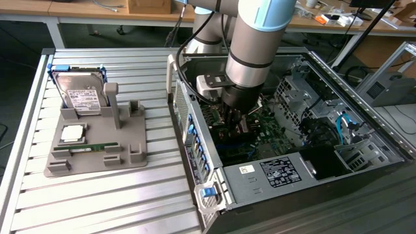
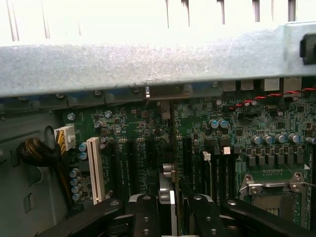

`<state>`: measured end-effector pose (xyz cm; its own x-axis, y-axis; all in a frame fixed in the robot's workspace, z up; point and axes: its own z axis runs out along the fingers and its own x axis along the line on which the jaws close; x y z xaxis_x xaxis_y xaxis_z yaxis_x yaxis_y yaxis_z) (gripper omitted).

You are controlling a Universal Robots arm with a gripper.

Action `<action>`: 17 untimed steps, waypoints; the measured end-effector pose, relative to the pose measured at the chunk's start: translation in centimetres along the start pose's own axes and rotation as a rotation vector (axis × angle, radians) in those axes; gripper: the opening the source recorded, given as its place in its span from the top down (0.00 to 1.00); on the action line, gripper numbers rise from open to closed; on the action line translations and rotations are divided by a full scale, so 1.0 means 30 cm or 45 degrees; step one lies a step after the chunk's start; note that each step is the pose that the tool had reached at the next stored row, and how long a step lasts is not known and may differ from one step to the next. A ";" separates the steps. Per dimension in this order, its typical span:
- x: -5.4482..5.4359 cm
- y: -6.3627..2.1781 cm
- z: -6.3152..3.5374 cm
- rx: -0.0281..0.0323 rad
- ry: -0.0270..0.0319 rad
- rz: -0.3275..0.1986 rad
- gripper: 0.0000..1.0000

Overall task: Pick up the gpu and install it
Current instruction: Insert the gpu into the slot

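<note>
One card, the gpu (image 2: 168, 183), is clamped edge-on in the hand (image 2: 174, 211), over the dark expansion slots (image 2: 132, 168) of the motherboard (image 2: 237, 133) directly below it; seating it well appears to demand an upright card, squared to one slot, pressed evenly.

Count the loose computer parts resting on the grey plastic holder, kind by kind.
Boxy silver hard drive with white label: 1
Square silver processor chip: 1
Slim green memory stick: 1
Total: 3
</note>
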<state>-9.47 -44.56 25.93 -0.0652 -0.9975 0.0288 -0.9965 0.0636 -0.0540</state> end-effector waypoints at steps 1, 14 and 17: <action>0.000 0.000 0.001 0.0000 -0.0002 0.000 0.73; -0.002 0.000 0.005 0.0003 0.0038 -0.002 0.73; -0.002 0.000 0.007 0.0002 0.0043 -0.002 0.73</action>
<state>-9.47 -44.50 25.73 -0.0639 -0.9974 0.0323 -0.9966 0.0621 -0.0541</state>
